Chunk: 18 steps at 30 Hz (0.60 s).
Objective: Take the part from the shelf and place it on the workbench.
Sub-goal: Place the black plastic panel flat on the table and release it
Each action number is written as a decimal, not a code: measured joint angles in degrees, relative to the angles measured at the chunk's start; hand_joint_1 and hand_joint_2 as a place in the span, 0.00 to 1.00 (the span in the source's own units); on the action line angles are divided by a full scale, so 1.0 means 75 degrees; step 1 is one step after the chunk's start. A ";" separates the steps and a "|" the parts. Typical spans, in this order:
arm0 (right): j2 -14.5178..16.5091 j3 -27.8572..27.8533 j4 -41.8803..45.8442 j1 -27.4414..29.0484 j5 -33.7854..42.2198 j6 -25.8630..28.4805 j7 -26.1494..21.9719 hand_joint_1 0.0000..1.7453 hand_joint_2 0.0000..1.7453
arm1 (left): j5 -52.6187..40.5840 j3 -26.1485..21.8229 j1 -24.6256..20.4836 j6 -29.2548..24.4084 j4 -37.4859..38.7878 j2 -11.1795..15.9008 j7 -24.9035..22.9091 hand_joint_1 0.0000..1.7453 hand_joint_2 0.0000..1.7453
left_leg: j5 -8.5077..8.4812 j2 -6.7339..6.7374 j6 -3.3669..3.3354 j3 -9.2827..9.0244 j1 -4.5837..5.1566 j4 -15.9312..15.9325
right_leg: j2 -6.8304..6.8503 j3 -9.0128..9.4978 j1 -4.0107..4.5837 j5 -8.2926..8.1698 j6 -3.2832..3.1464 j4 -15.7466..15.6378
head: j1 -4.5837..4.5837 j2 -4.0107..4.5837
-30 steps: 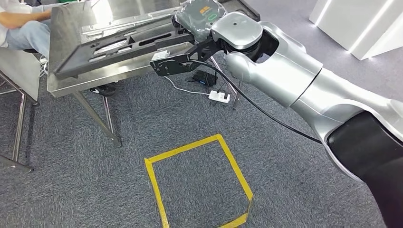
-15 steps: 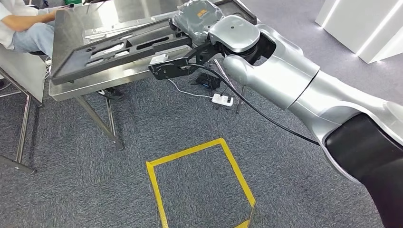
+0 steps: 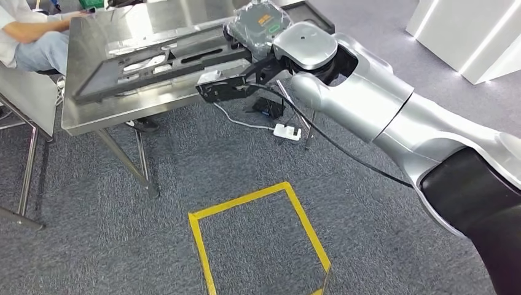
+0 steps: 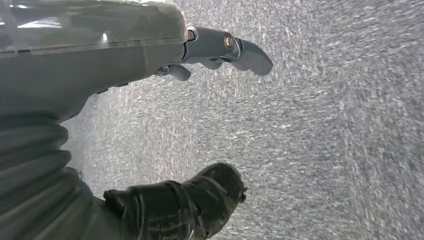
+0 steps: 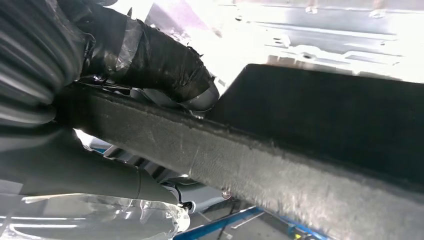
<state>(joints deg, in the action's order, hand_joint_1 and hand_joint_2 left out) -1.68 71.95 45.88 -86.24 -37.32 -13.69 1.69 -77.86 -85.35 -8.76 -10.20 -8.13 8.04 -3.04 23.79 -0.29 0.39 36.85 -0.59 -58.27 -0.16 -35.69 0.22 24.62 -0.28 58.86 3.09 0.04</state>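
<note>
Change since the earlier frames: hardly any; the part (image 3: 163, 64) over the workbench (image 3: 92, 110) and the right arm are almost where they were.

Right hand (image 3: 261, 27): at the end of the outstretched silver arm, over the near right portion of the workbench, wrapped in clear crinkled film with a green and orange label showing. It grips the near long edge of the part; in the right wrist view a tape-wound dark thumb (image 5: 160, 65) presses on the part's upper edge. A black camera bracket and a black cable hang below the wrist.

Part: long, flat, black panel with several elongated cut-outs; the edge in the right wrist view is rough, matte and fibrous. Whether it rests on the bench or sits just above it cannot be told.

Workbench: brushed stainless steel, reflective, on thin angled legs.

Left hand (image 4: 150, 125): hangs over the carpet, dark taped thumb and grey fingers apart, holding nothing.

Floor: grey speckled carpet (image 3: 123, 233) with a yellow tape rectangle (image 3: 261, 236); a white power strip (image 3: 287, 131) under the bench.

Person (image 3: 31, 34): seated at the bench's far left, pale top, blue trousers.
</note>
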 joint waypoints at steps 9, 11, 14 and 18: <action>0.0256 0.0120 -0.0141 0.0081 -0.0258 0.0130 -0.0173 1.00 1.00 | -0.0106 0.0000 -0.0026 0.0040 0.0000 -0.0006 0.0039 0.00 1.00 | 0.0008 -0.0016 -0.0155 -0.0083 -0.0054 0.0014 | 0.0001 -0.0910 -0.0049 0.0553 0.0141 0.1738 | -0.0062 0.0001; 0.0380 0.0144 -0.0217 0.0054 -0.0297 0.0173 -0.0247 1.00 1.00 | -0.0117 0.0000 -0.0028 0.0047 0.0000 -0.0011 0.0070 0.00 1.00 | 0.0055 -0.0046 -0.0103 -0.0072 -0.0041 -0.0046 | -0.0001 -0.0413 -0.0029 0.0096 0.0074 0.0678 | -0.0061 0.0001; 0.0550 0.0160 -0.0325 0.0016 -0.0331 0.0260 -0.0343 1.00 1.00 | -0.0138 0.0000 -0.0032 0.0036 0.0000 -0.0015 0.0086 0.00 1.00 | 0.0082 -0.0069 0.0010 -0.0043 -0.0018 -0.0078 | -0.0004 -0.0124 0.0022 -0.0019 -0.0003 0.0102 | -0.0048 -0.0001; 0.0701 0.0178 -0.0435 0.0008 -0.0348 0.0270 -0.0412 1.00 1.00 | -0.0142 0.0000 -0.0026 0.0019 0.0000 -0.0015 0.0086 0.00 1.00 | 0.0274 -0.0045 0.0168 0.0053 -0.0053 -0.0315 | 0.0016 -0.0035 -0.0026 -0.0086 -0.0146 -0.0041 | -0.0041 0.0000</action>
<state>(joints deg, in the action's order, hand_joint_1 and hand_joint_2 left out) 3.58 73.29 42.61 -86.18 -39.93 -11.67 -1.40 -78.93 -85.35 -8.95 -10.06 -8.13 7.93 -2.39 25.84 -0.63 1.65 37.24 -0.99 -60.64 -0.04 -35.95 0.02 23.97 -1.38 58.55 2.79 0.04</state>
